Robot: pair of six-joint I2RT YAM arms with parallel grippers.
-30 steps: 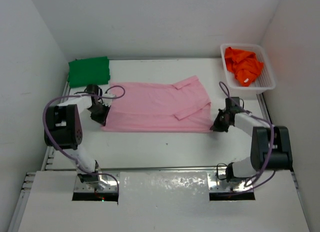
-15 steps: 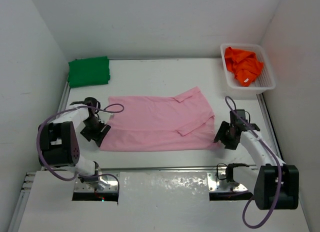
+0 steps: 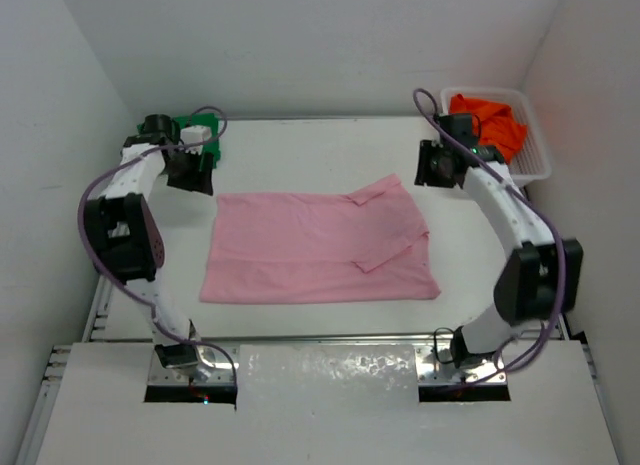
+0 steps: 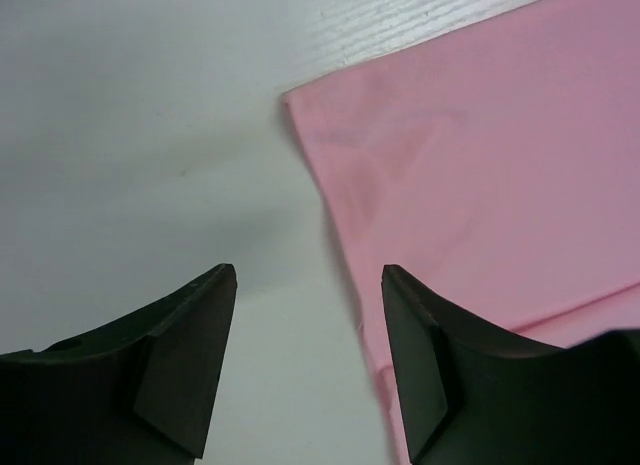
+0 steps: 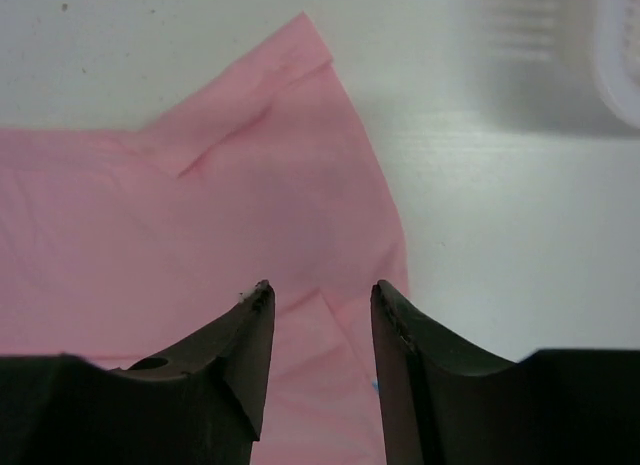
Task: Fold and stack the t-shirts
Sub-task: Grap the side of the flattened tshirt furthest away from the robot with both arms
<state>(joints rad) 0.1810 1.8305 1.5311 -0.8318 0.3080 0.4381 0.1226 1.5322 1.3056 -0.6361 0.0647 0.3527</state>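
Pink t-shirt (image 3: 315,247) flat, edges free — left gripper (image 3: 192,173), right gripper (image 3: 434,167) agape near corners.

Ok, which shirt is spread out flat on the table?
The pink shirt, in the middle. The green shirt sits at the far-left corner, and the orange shirt is crumpled in the basket.

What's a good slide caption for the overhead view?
Left gripper and right gripper, both open, hover near the far corners of the spread-out pale pink cloth t-shirt.
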